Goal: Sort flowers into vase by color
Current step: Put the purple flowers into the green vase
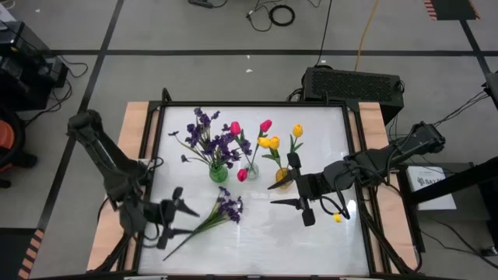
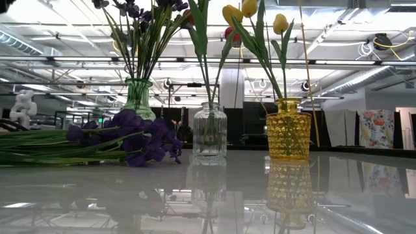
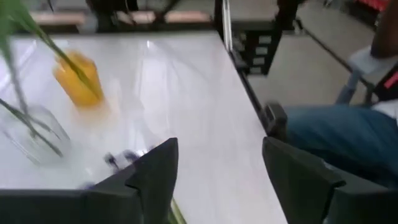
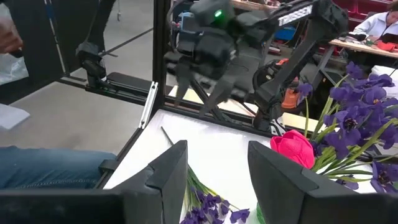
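- Purple sprig (image 1: 222, 211) lies on the bench (image 1: 257, 241) near the green vase (image 1: 219, 173), unsorted.
- Yellow tulips (image 1: 270, 143) and pink tulips (image 1: 235, 128) are vased.
- Left end effector (image 1: 177, 214) stands parted by its stems; right end effector (image 1: 282, 193) parted, empty.

Left arm reaches in from 9 o'clock, bends toward 6 o'clock edge; left gripper (image 1: 180, 211) low, fingers parted, nothing between them. Right arm comes in from 3 o'clock, wrist level; right gripper (image 1: 282, 194) points toward centre, fingers apart, holding nothing.
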{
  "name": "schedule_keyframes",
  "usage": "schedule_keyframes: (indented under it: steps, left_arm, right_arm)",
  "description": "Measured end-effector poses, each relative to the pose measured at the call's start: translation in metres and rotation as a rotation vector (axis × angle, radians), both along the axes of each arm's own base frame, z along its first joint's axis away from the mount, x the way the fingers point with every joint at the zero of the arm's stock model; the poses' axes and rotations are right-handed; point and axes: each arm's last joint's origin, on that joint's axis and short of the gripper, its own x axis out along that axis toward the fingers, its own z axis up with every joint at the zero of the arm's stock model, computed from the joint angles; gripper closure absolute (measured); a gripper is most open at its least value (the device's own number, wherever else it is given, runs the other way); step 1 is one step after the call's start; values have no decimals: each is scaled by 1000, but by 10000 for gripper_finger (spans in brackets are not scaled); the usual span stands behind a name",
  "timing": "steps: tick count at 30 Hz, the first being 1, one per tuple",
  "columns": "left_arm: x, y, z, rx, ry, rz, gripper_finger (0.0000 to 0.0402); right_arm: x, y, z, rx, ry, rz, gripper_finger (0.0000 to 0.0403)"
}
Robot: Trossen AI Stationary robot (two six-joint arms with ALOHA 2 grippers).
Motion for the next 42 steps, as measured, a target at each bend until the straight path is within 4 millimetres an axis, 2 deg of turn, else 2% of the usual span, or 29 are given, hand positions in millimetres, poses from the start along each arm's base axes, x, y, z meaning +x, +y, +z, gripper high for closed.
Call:
schedule_keyframes:
  steps: [7,15,18,26,29,37,42]
  left_arm:
    - [11,-25,-41,-72,160,90,188]
    - [29,-28,-81,-85,264,302,182]
    - [33,-29,-94,-63,291,330,157]
    - [36,-32,-123,-16,347,407,50]
    - [37,-34,-135,12,366,423,32]
    - [36,-33,-149,0,428,474,33]
    - [32,-31,-152,-55,526,510,71]
  right_arm:
    - [0,0,0,1,1,0,243]
    - [0,0,-1,5,8,-2,243]
    - [0,0,-1,5,8,-2,243]
    - [0,0,-1,2,16,0,243]
    - [0,0,-1,2,16,1,243]
    - [0,0,-1,2,16,2,243]
    - [0,0,-1,2,16,2,243]
